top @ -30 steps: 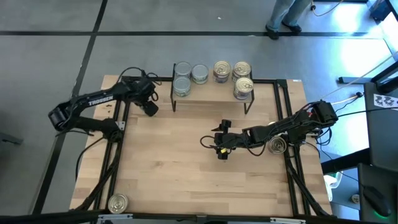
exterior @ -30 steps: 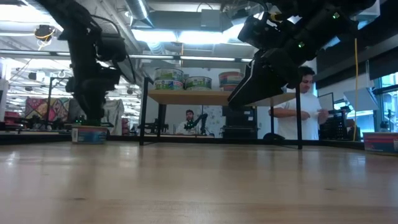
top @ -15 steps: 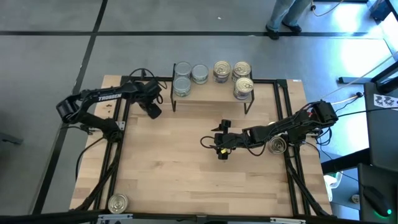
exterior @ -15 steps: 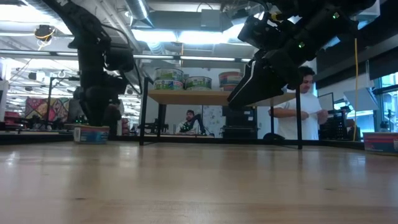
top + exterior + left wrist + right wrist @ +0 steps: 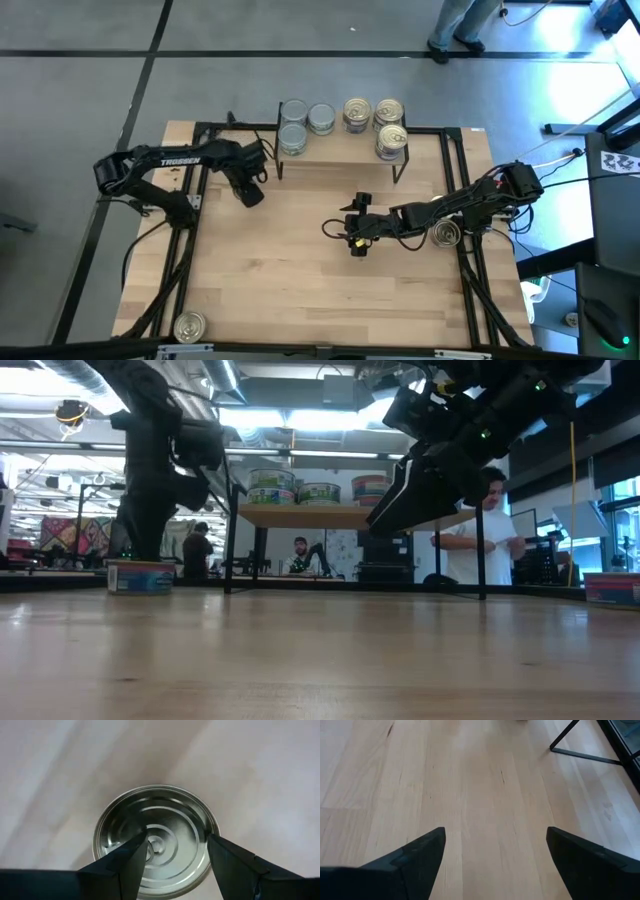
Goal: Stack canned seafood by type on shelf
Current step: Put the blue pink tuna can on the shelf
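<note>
A silver-topped can [image 5: 156, 839] stands upright on the table at the far left; in the low view [image 5: 140, 576] it sits just left of the shelf legs. My left gripper [image 5: 177, 845] is open and points down over the can's top, its fingertips inside the rim's outline; it hides the can in the high view [image 5: 247, 188]. The shelf [image 5: 340, 152] carries silver cans [image 5: 293, 125] on its left and gold cans [image 5: 389, 127] on its right. My right gripper [image 5: 495, 855] is open and empty above the table's middle [image 5: 355, 236].
A gold can [image 5: 445, 234] lies at the table's right edge beside my right arm. Another can [image 5: 189, 326] sits at the near left corner. The shelf's black legs [image 5: 230, 550] stand close to the right of my left gripper. People [image 5: 490, 530] are behind the table.
My left gripper has moved toward the table's near edge and now stands over the silver can. My right arm has kept still.
</note>
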Tool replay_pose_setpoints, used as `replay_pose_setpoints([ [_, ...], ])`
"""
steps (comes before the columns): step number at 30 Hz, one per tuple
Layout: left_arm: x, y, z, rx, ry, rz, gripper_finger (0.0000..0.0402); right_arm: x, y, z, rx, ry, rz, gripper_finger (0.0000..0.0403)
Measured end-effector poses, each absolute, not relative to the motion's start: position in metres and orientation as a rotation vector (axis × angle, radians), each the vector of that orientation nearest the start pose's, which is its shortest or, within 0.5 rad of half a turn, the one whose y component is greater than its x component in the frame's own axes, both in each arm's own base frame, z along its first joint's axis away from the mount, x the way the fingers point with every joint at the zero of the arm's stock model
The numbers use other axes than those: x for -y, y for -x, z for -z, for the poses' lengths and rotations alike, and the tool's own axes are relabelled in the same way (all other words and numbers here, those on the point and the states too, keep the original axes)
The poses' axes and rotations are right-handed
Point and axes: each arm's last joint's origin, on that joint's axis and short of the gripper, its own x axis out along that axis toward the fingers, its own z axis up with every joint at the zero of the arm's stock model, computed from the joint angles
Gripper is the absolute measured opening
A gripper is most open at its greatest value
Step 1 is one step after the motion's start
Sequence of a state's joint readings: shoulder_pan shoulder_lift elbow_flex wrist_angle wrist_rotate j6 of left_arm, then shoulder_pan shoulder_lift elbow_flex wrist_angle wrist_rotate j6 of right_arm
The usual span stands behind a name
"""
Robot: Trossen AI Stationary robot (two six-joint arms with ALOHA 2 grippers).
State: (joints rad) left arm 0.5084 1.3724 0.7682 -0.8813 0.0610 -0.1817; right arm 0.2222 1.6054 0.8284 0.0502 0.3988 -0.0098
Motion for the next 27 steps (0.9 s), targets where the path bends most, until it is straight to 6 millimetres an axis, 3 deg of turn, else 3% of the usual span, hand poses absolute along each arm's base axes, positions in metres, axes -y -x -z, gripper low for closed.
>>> replay_pose_setpoints([
  [7,-0.065,-0.204,-0.176,-1.406,0.519,-0.41,0.0208,-0.059,-0.311,-0.176,-0.696,0.256,0.157,0.0346],
  [14,-0.034,-0.233,-0.173,-1.261,0.439,-0.288,0.0208,-0.059,-0.311,-0.176,-0.694,0.257,0.161,0.0346],
  [22,-0.015,-0.275,-0.148,-1.118,0.339,-0.169,0.0208,-0.059,-0.312,-0.176,-0.688,0.239,0.151,0.0346],
  [27,-0.003,-0.294,-0.143,-0.969,0.262,-0.078,0.0208,-0.059,-0.312,-0.176,-0.689,0.244,0.143,0.0346],
])
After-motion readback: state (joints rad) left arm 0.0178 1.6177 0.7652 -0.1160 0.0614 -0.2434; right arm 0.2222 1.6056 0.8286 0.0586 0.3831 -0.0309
